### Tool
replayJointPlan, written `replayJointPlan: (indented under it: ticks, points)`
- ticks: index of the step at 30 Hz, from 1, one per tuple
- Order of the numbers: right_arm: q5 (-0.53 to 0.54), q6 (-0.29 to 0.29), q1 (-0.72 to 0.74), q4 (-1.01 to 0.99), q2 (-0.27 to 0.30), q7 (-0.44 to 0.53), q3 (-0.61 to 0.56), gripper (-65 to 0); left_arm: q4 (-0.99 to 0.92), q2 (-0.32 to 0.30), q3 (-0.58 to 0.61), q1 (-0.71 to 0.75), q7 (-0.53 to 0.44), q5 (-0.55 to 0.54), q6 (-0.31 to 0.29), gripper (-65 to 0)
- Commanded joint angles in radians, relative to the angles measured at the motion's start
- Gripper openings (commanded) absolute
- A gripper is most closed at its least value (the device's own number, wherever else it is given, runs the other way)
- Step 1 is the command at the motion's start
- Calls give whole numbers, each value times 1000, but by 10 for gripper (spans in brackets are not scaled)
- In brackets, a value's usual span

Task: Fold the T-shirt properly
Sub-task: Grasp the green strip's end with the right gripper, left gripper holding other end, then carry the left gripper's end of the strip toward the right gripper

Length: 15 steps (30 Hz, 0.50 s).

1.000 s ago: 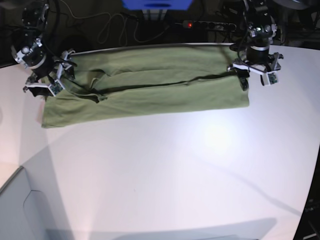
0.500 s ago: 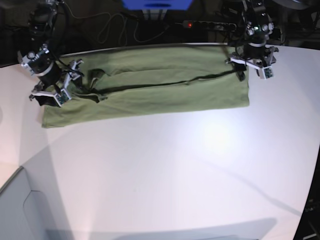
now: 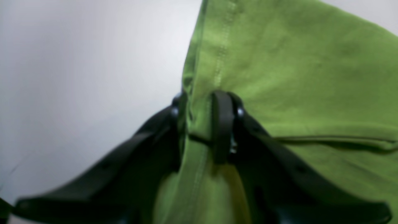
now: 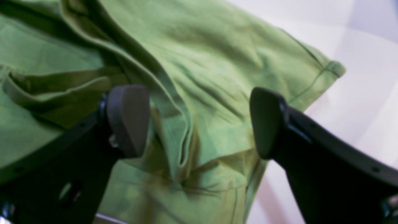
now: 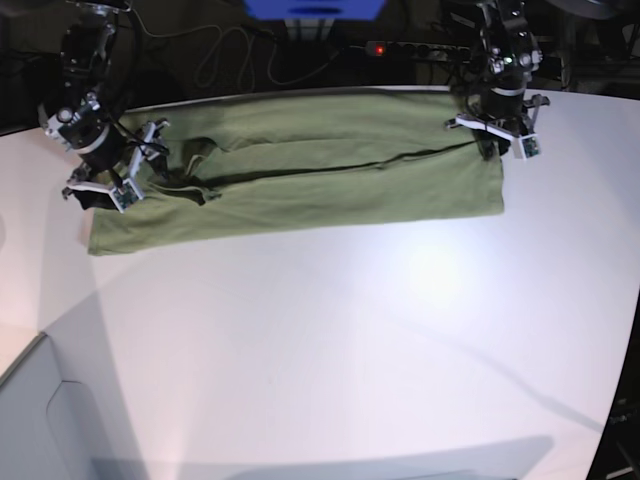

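The olive-green T-shirt [image 5: 300,175] lies folded lengthwise into a long band across the far part of the white table [image 5: 350,330]. My left gripper [image 5: 490,143] is at the shirt's right end and is shut on its stitched edge [image 3: 202,124]. My right gripper [image 5: 112,183] is at the shirt's left end. In the right wrist view it [image 4: 199,121] is open, with its fingers on either side of bunched folds of the shirt [image 4: 202,81].
A dark power strip [image 5: 415,48] with a red light and loose cables [image 5: 230,50] lie behind the table's far edge. A grey panel [image 5: 45,420] shows at the near left corner.
The right gripper has moved a little to the right over the shirt's left end. The left gripper has shifted back and left, onto the shirt's right edge, and that end has moved slightly.
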Motion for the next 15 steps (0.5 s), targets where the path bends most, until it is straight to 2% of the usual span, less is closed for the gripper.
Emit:
replayJointPlan:
  ticks: [1,3,5,15]
  points:
    - [9,10,7,16,11,20,4,-163,3,-1,-1,7,7,6,6,-542]
    - [9,10,7,16,10,20,4,-163,7,0,-1,7,6,6,6,-580]
    - [9,10,7,16,8,20,4,-163,16,2,-3,7,6,6,6,-650]
    - [10,10,45,-106,8,23,4,-170,191,40,-3,22,12,9,12,-650]
